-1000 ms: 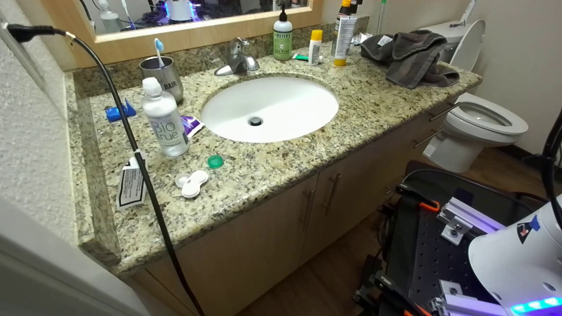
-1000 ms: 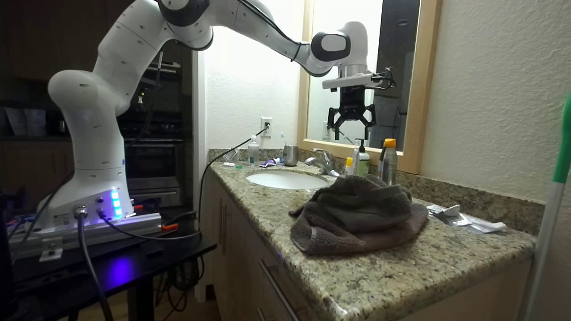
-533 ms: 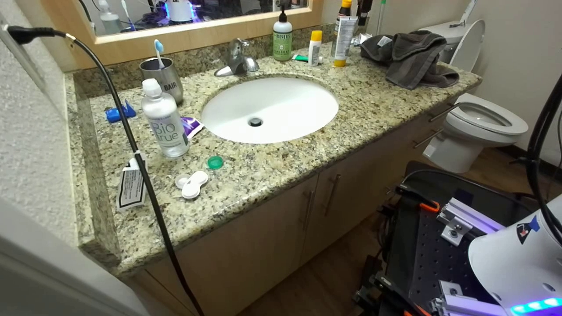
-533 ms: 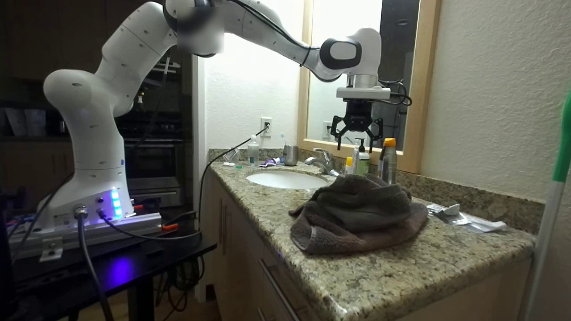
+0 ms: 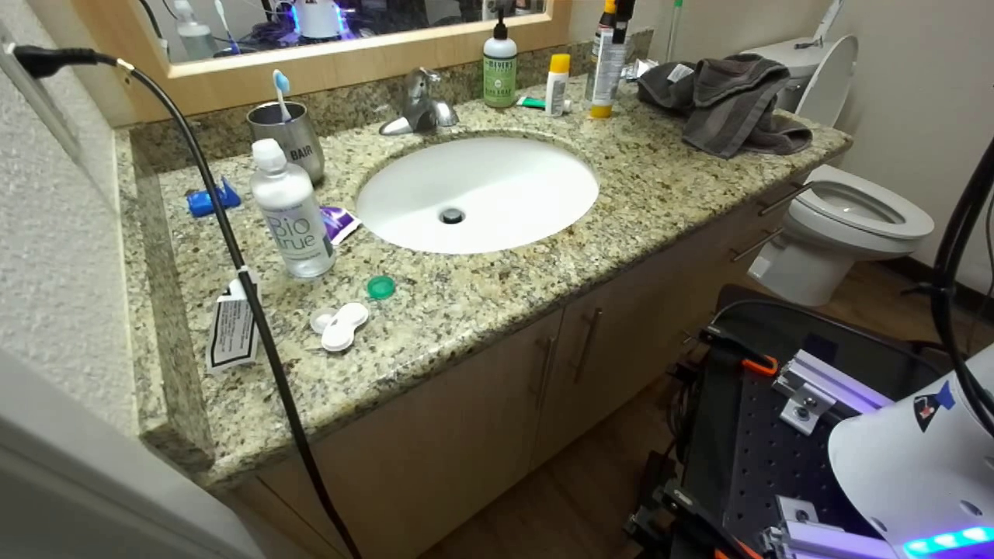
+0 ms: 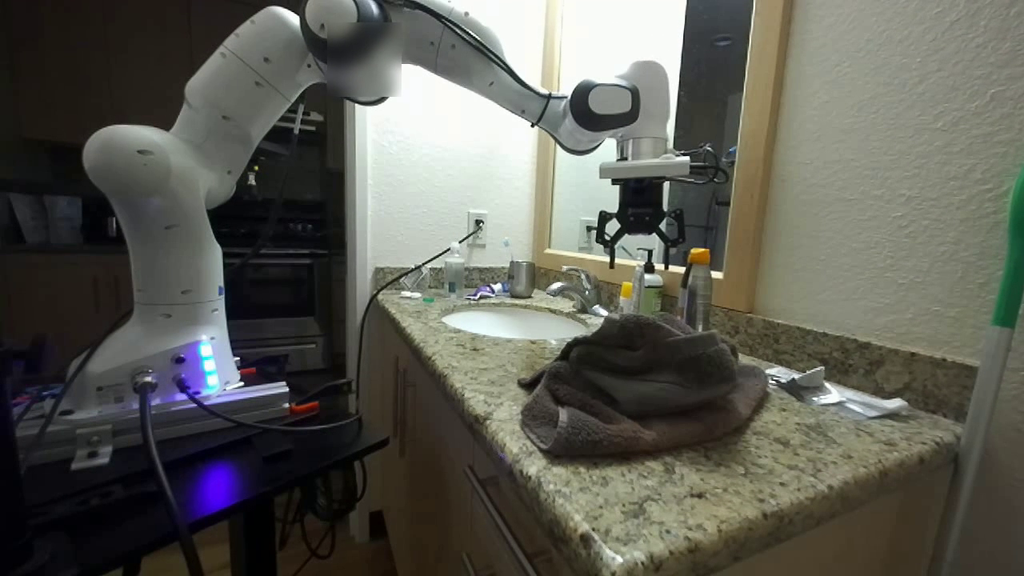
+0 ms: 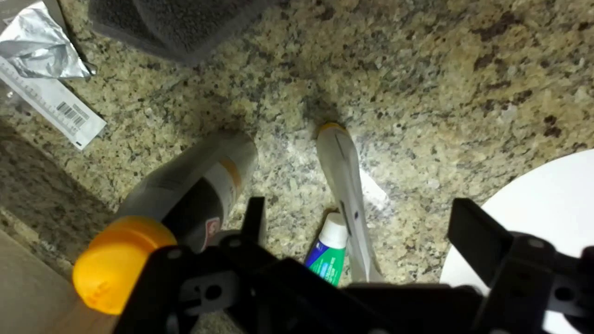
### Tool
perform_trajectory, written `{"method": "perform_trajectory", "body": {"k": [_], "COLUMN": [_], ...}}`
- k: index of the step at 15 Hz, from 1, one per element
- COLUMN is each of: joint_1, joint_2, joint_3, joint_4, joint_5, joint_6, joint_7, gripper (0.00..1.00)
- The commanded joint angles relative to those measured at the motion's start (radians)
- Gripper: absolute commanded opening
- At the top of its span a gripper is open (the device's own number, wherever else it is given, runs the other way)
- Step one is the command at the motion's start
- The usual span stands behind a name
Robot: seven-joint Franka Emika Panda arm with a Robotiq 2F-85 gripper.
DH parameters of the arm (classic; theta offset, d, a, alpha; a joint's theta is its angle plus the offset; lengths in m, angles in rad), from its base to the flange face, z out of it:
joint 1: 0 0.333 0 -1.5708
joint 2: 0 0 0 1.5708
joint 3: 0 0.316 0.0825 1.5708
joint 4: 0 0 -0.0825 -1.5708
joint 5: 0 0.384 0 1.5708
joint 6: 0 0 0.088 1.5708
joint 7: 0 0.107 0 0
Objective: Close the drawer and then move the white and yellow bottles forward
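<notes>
Open, speckled stone runs to the near corner and front edge of the desk (image 6: 744,504); below, at near left in an exterior view, the drawer (image 6: 518,512) looks closed. Next lies a crumpled grey towel (image 6: 640,392). Farther, the claw (image 6: 639,258) hangs above the desk, its fingers (image 7: 478,236) spread wide. Past the towel stand a slim white tube (image 5: 609,76) on its yellow cap (image 5: 600,111) and a small yellow-capped white bottle (image 5: 556,93), near an orange-capped can (image 6: 701,294). Beyond, left, open stone borders the sink (image 6: 512,323); right are a wood-framed mirror (image 6: 712,88) and wall (image 6: 880,200).
</notes>
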Motion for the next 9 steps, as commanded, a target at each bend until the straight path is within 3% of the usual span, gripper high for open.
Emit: {"method": "perform_trajectory", "body": {"k": [1, 6, 7, 8, 9], "joint_1": [0.011, 0.015, 0.013, 0.004, 0.001], "joint_2": [0.001, 0.025, 0.031, 0.047, 0.052], "joint_3": [0.0, -0.014, -0.016, -0.011, -0.01], "joint_4": [0.0, 0.016, 0.017, 0.04, 0.041], "joint_5": [-0.004, -0.026, -0.028, -0.031, -0.031], "joint_6": [0.002, -0.021, -0.032, -0.054, -0.067], "joint_7": [0.015, 0.033, 0.042, 0.043, 0.044], "gripper": [1.0, 1.0, 0.75, 0.99, 0.96]}}
